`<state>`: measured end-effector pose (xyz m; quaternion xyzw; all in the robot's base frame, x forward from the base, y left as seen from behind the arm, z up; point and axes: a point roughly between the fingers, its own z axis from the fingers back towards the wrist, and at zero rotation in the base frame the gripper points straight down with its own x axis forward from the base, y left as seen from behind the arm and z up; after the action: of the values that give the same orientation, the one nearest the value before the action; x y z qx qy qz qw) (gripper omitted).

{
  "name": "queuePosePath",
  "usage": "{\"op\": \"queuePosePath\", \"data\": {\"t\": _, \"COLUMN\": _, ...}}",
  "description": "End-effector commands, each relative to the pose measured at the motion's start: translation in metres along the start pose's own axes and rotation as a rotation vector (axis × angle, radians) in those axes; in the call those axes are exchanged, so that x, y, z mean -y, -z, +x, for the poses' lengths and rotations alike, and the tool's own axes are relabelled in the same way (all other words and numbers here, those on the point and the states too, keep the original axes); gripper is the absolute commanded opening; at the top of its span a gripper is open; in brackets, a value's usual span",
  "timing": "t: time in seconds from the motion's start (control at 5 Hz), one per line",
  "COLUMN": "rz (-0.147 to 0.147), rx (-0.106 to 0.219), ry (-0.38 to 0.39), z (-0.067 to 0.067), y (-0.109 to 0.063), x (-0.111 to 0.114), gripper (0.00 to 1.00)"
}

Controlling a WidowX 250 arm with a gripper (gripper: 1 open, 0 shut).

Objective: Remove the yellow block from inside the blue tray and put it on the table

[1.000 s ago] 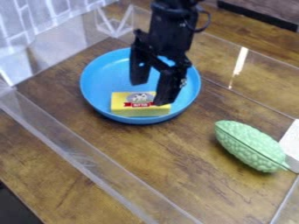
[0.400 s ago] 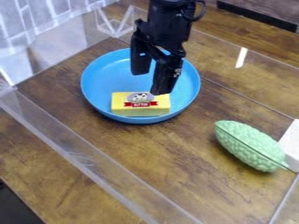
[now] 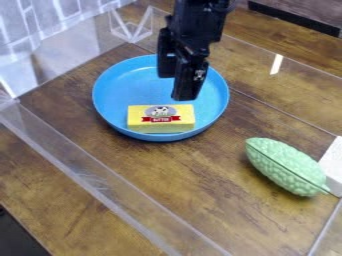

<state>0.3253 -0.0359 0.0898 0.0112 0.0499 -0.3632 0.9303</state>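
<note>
Lying flat in the blue tray (image 3: 118,82), the yellow block (image 3: 162,118) shows a red banner.

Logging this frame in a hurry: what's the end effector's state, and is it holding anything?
End effector: open, holding nothing; it hangs over the tray, with the yellow block lying free in the tray.

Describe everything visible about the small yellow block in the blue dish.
The small yellow rectangular block looks like a butter stick, with a red banner and a round whitish picture on top. It lies flat inside the round blue plastic tray, toward the near rim. Nothing grips it: the open black gripper hangs above and behind it.
</note>
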Motion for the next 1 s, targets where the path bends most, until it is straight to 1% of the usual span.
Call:
{"op": "queuePosePath", "data": {"t": 0.0, "rz": 0.024, "rx": 0.051, "ry": 0.084, "z": 0.006, "y": -0.014, "x": -0.009, "gripper": 1.00}}
{"op": "queuePosePath", "data": {"t": 0.2, "rz": 0.011, "rx": 0.053, "ry": 0.140, "z": 0.006, "y": 0.000, "x": -0.002, "gripper": 1.00}}
{"op": "queuePosePath", "data": {"t": 0.4, "rz": 0.007, "rx": 0.041, "ry": 0.183, "z": 0.002, "y": 0.011, "x": 0.005, "gripper": 1.00}}
{"op": "queuePosePath", "data": {"t": 0.8, "rz": 0.011, "rx": 0.031, "ry": 0.097, "z": -0.004, "y": 0.007, "x": 0.006, "gripper": 1.00}}
